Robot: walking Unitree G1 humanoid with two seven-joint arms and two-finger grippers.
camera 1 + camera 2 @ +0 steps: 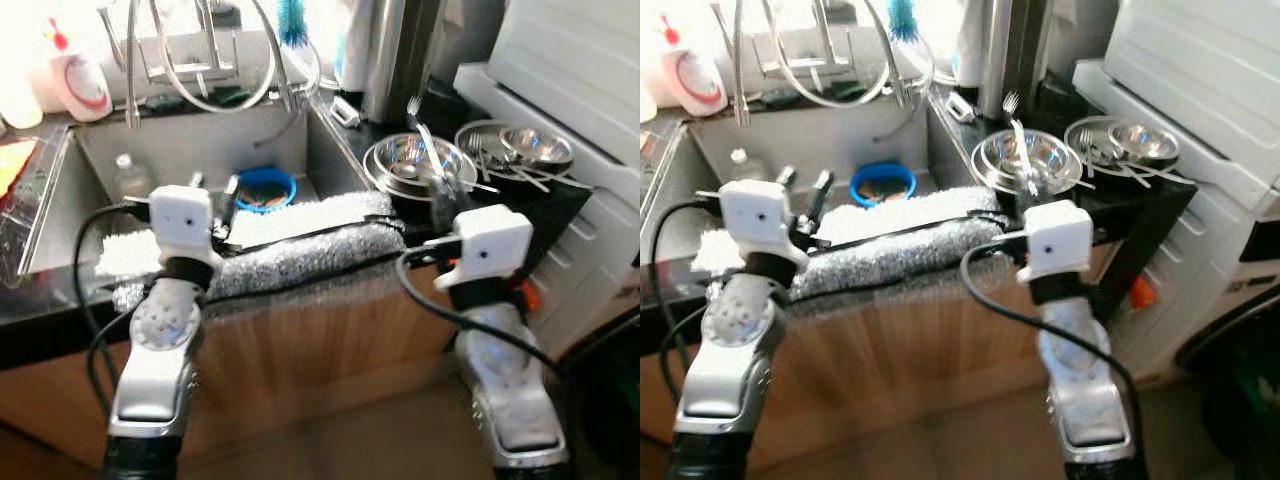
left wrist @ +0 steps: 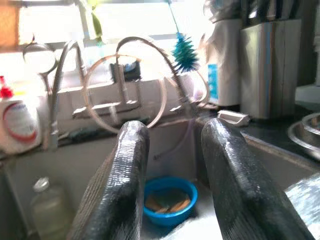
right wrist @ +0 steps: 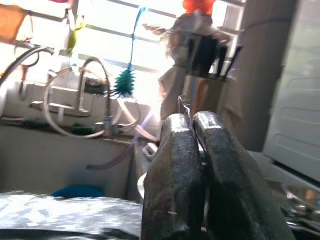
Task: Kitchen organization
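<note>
two hands | left hand [image 2: 172, 175] open above sink [image 1: 180, 150] with blue bowl [image 1: 265, 187] | right hand [image 3: 200, 165] grips fork [image 1: 425, 130] over steel bowls [image 1: 415, 165]

A matt grey stainless-steel sink [image 1: 180, 150] sits in a glossy black tabletop [image 1: 560, 205]. A shiny white and grey bubble-wrap mat [image 1: 300, 245] drapes over the sink's front edge, rough and nubbly. In the sink sits a smooth blue plastic bowl [image 1: 266, 187]. Shiny round steel bowls [image 1: 415, 160] and a polished metal fork [image 1: 1018, 135] gleam on the tabletop. Below, the cabinet front [image 1: 320, 350] is warm brown wood.
</note>
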